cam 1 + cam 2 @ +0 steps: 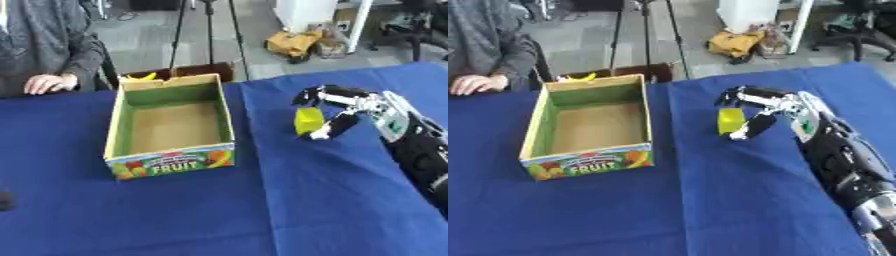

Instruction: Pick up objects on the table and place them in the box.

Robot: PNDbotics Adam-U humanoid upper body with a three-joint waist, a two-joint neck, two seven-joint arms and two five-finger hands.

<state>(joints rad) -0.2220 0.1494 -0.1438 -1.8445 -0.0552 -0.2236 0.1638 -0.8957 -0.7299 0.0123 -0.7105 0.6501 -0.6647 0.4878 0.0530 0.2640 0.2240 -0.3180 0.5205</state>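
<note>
Left eye view shows bare blue table [289, 210] nearest the robot, with only a dark blur at the lower left edge that cannot be identified; the left hand shows in neither view. Further in, the right arm comes from the right side and its hand [346, 107] is open around a small yellow-green block [307, 120], fingers over the top and thumb low beside it, so the block, not yet pinched, sits above or just at the cloth; which, I cannot tell. The block looks stiff and light, a flat-faced cube that should neither crush nor sag, though smooth faces could slip if squeezed on a corner, so opposite flat sides are the sensible place to hold it. To its left, well apart from the hand, stands the open cardboard box [118, 125] printed FRUIT, with nothing visible inside. The step in hand is probably closing on the block, before the carry toward that box, which calls for lifting clear of the near wall before letting go. Beyond the box a person's hand [48, 82] rests on the far table edge, touching nothing of the task.
</note>
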